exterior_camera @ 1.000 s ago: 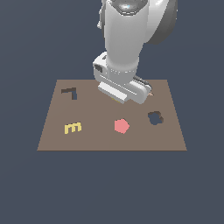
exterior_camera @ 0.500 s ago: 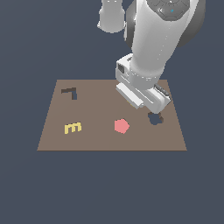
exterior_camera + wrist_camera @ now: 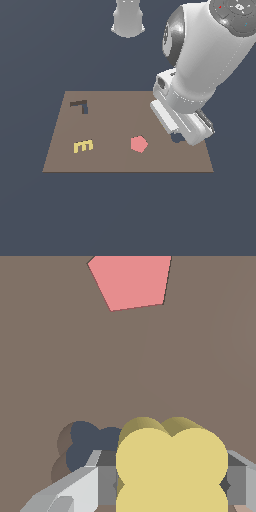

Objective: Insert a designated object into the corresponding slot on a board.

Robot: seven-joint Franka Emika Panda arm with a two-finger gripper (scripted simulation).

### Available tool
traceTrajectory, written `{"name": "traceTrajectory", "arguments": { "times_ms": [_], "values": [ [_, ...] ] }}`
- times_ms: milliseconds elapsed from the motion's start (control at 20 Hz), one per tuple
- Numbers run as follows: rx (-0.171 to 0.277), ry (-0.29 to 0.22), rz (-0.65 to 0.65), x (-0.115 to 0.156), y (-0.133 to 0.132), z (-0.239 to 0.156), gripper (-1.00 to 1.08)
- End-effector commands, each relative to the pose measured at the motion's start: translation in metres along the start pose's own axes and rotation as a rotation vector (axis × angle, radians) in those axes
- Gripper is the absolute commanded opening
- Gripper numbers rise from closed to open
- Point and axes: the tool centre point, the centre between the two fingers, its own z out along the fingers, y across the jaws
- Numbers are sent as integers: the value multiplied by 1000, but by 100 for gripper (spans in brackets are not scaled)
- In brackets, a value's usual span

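Yellow clover block (image 3: 171,466), pinched in my gripper (image 3: 165,481), sits offset beside the clover slot (image 3: 85,448); lowering now, I'd jam it on the board (image 3: 200,356).

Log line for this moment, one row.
gripper: shut on yellow clover block | slot: empty, beside block | board: insertion pending
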Motion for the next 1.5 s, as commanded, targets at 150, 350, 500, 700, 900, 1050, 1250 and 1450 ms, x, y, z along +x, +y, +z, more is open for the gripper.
{"name": "traceTrajectory", "arguments": {
  "times_ms": [150, 350, 500, 700, 900, 1050, 1250, 1450],
  "values": [
    [0, 0, 101, -6, -22, -1, -100],
    [0, 0, 151, -8, -34, -2, -100],
    [0, 0, 176, -8, -39, -2, -100],
    [0, 0, 193, -8, -43, -2, -100],
    [-1, 0, 192, -8, -43, -1, -100],
    [0, 0, 194, -8, -43, 5, -100],
    [0, 0, 195, -8, -44, 8, 100],
    [0, 0, 195, -8, -44, 8, 100]
  ]
}}
